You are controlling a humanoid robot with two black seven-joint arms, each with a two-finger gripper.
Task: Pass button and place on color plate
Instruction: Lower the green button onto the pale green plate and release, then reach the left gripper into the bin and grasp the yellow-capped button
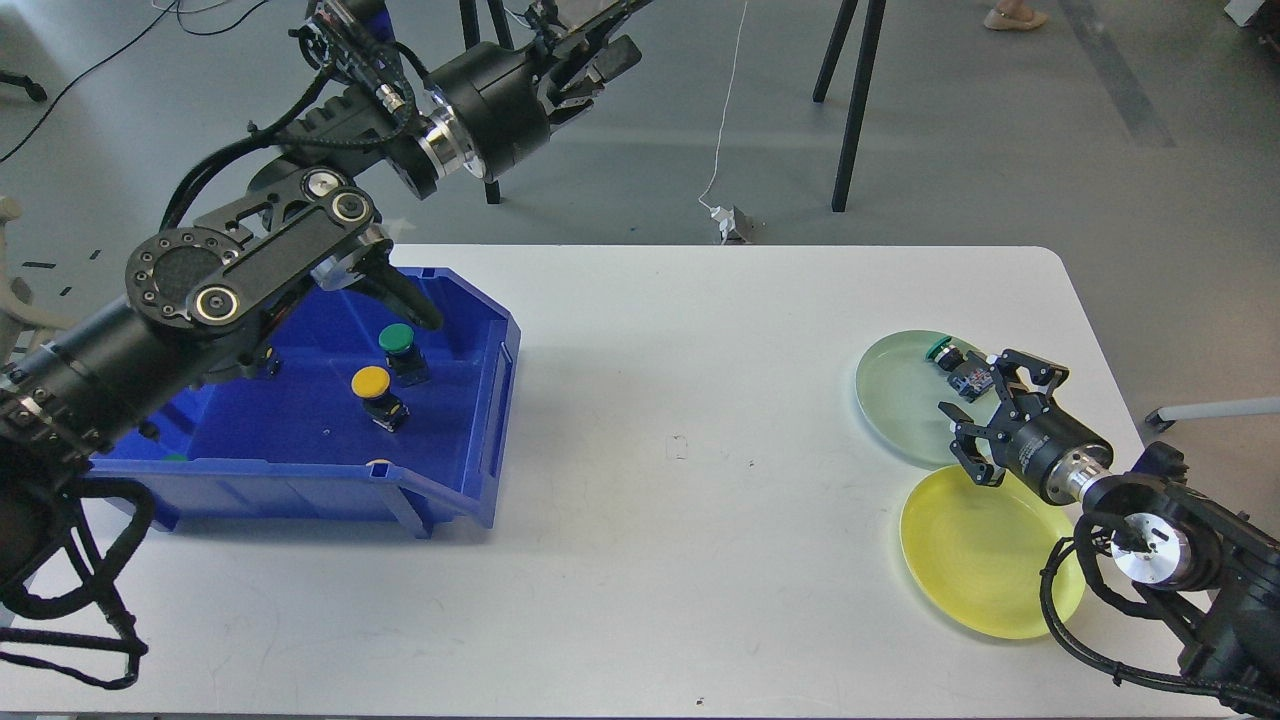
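A blue bin (pixel 300 440) is sitting at the left of the white table (pixel 680 480), holding a yellow button (pixel 378 392) and a green button (pixel 402 350). High up and to the right of the bin, the left gripper (pixel 598 70) is hanging with fingers spread, pinching nothing. Far right of the bin, the right gripper (pixel 985 415) is hovering spread over a green plate (pixel 900 395), where another green-capped button (pixel 950 360) is lying. A yellow plate (pixel 975 555) is sitting just beside.
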